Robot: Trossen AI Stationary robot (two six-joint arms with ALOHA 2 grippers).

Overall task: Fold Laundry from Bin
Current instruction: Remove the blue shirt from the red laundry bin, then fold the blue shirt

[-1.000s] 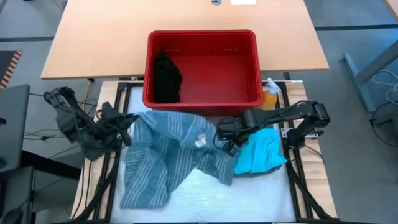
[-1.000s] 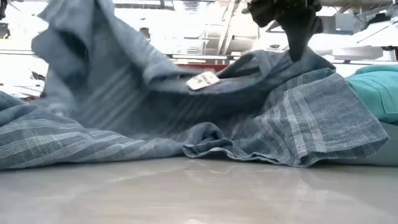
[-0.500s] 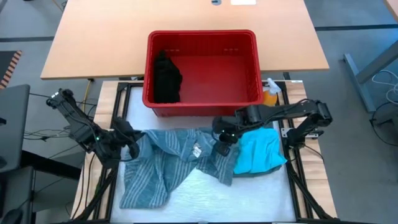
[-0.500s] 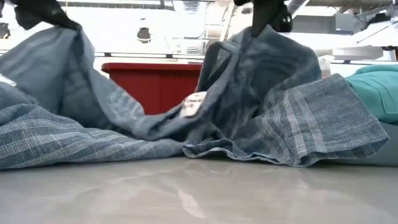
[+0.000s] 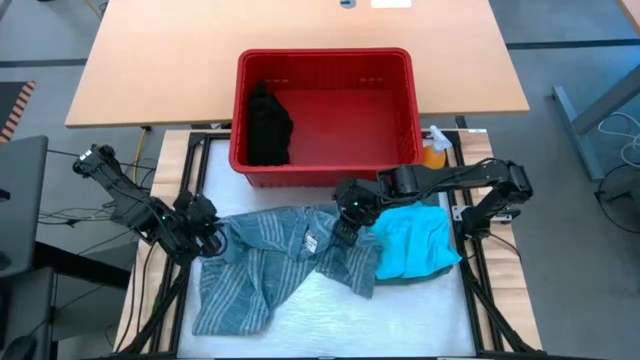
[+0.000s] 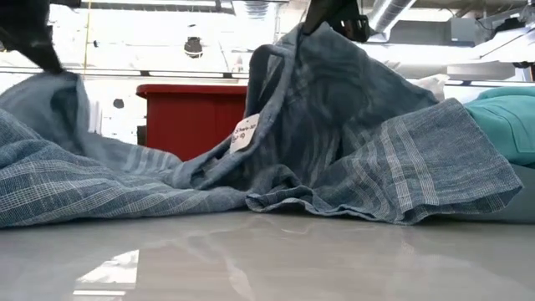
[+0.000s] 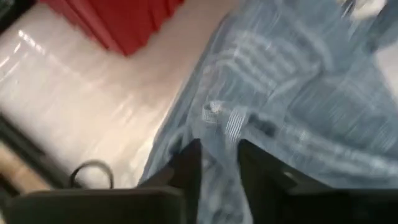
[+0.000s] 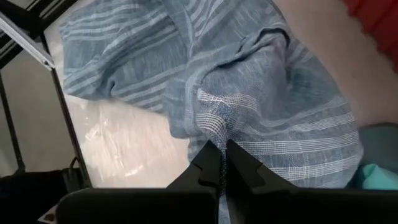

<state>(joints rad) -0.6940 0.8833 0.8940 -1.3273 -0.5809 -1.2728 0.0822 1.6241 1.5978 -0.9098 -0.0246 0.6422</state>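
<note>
From above, the striped cloth (image 5: 268, 262) is lying rumpled across the pale work surface (image 5: 400, 310) in front of the bin (image 5: 400, 160); the left gripper (image 5: 205, 238) is letting go of the cloth's left upper edge, while the right gripper (image 5: 345, 215) is pinching its upper right part, just beside the teal garment (image 5: 420, 240); a black garment (image 5: 268, 125) is sitting in the bin's left end, and the rest of the bin floor is showing red; an orange spray bottle (image 5: 435, 152) is standing just beside the bin's right front corner.

From table height, the striped cloth (image 6: 376, 167) is rising in a peak under the right gripper (image 6: 334, 15) at the top of the picture, with a white label (image 6: 244, 132) hanging on its slope; the cloth's other end is rising towards the left gripper (image 6: 29, 33) at the far edge; the bin (image 6: 192, 117) is showing behind, between the two raised parts; the teal garment (image 6: 501, 121) is lying at the side.

From the left wrist, two dark fingers (image 7: 186, 171) are standing narrowly apart with striped cloth (image 7: 298, 112) gathered between them; the bin (image 7: 118, 22) is showing beyond.

From the right wrist, the fingers (image 8: 208, 165) are closing tightly on a fold of the striped cloth (image 8: 261, 99); a sliver of teal garment (image 8: 376, 177) is showing at the edge.
</note>
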